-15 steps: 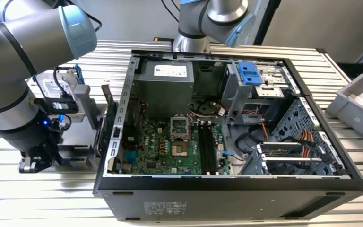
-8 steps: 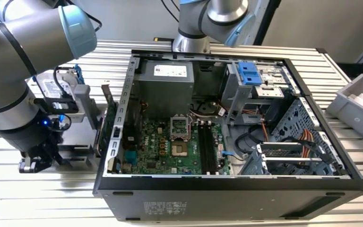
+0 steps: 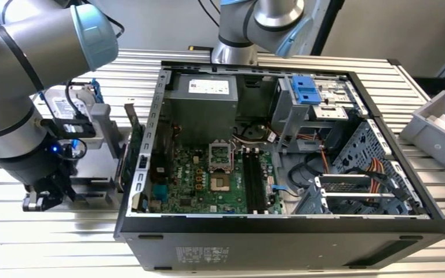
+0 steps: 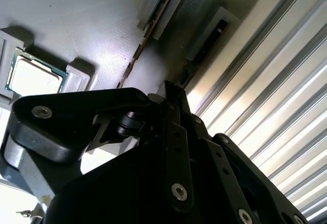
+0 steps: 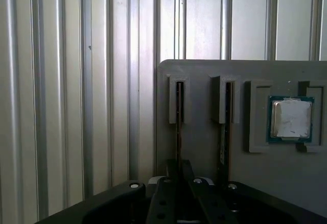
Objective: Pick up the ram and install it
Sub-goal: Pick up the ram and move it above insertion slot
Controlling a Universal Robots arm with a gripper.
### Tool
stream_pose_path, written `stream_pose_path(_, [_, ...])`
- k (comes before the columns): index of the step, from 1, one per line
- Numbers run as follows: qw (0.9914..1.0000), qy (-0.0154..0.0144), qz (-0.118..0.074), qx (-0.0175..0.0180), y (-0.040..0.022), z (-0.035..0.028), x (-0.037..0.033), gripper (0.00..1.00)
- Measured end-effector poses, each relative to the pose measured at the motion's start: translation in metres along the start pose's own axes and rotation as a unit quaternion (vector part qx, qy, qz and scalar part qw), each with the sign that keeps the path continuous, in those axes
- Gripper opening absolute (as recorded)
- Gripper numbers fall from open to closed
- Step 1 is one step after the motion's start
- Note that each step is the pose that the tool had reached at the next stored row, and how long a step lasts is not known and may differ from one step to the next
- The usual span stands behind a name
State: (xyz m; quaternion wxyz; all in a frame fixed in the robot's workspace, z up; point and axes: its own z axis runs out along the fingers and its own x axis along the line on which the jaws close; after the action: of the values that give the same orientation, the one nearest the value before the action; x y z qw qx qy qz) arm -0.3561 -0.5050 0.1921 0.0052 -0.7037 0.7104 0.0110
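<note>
On the exterior view's left the tool (image 3: 41,198) is reaching down into the grey holder (image 3: 91,174) on the table (image 3: 53,243). In the first wrist view it is pinching, jaws narrow, the ram (image 5: 179,122), which is standing on edge beside a second stick (image 5: 223,132) and a processor (image 5: 290,118). I judge a square, centred grip is mattering most. The exterior view is adding the long black slots (image 3: 252,179), well apart rightward.

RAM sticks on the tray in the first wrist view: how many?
2. One stick stands on edge in the holder in line with the claw; the other stick in the next holder, toward the CPU. The claw hides their near ends.
</note>
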Motion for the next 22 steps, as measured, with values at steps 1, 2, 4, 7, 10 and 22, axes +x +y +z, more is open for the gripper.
stream_pose_path(1, [1.00000,0.0000,0.000,0.0000,0.0000,-0.0010,0.0000,0.00])
stream_pose_path(2, [1.00000,0.0000,0.000,0.0000,0.0000,-0.0021,-0.0001,0.00])
stream_pose_path(4, [1.00000,0.0000,0.000,0.0000,0.0000,-0.0040,-0.0001,0.00])
stream_pose_path(7, [1.00000,0.0000,0.000,0.0000,0.0000,-0.0067,-0.0002,0.00])
stream_pose_path(10, [1.00000,0.0000,0.000,0.0001,0.0000,-0.0083,-0.0003,0.00])
stream_pose_path(22, [1.00000,0.0001,0.000,0.0000,0.0001,-0.0168,-0.0004,0.00])
